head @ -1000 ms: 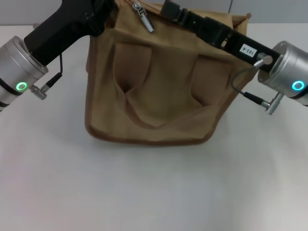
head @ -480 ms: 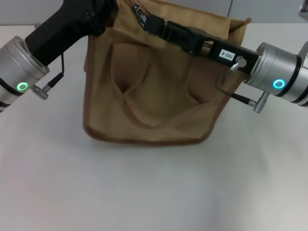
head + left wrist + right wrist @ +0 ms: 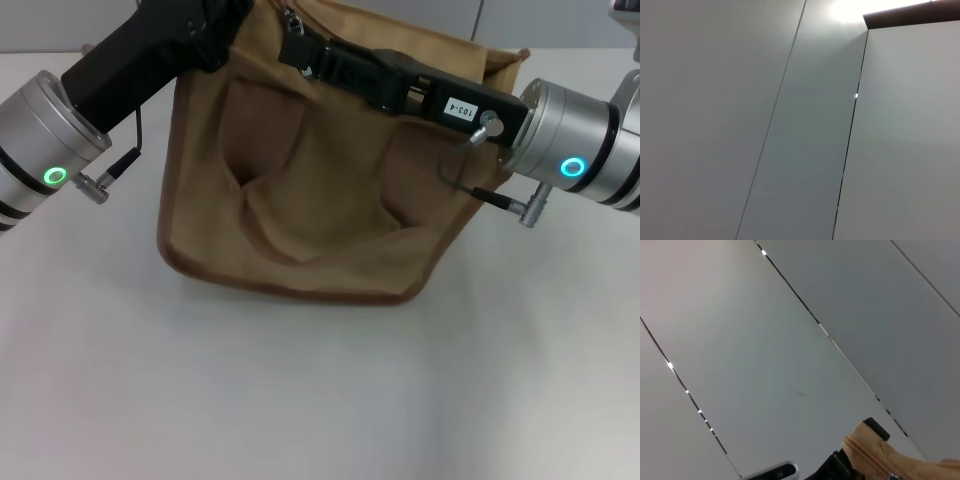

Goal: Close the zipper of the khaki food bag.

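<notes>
Right hand (image 3: 292,50) at the zipper (image 3: 291,22) pull, left hand (image 3: 222,22) on khaki food bag (image 3: 300,200) top corner, both grips unreadable; risks: pull slips, bag drags across bench (image 3: 300,400).

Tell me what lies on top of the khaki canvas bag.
Across the boxy khaki canvas bag top lies the right pincer, at the silver zipper pull. The left pincer holds its corner. The zipper line is covered.

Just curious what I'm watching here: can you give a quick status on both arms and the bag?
Left gripper at the khaki food bag's top left corner. Right gripper at the zipper pull. Nothing in the way.
</notes>
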Available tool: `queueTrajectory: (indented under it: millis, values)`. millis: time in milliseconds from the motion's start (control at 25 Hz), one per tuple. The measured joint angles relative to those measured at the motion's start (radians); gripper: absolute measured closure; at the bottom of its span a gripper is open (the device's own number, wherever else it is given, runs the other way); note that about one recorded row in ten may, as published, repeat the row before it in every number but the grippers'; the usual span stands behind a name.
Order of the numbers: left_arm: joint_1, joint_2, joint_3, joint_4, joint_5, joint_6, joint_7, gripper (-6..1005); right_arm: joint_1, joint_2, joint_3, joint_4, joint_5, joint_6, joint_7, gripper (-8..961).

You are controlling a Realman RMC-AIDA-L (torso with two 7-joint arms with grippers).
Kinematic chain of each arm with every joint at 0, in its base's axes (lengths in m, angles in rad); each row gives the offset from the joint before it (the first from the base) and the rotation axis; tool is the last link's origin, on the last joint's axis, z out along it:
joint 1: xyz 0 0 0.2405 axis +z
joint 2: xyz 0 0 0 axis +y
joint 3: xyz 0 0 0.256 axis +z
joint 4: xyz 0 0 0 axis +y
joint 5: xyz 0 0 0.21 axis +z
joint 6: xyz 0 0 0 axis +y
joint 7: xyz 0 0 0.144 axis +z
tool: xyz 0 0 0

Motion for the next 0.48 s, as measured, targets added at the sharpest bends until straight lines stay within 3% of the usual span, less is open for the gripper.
queueTrajectory:
  millis: [480]
  values:
    - [-0.001,0.000,-0.002,0.000,0.000,-0.005,0.001,961,0.008,0.001,0.000,0.000,0.003,0.029,0.009,710]
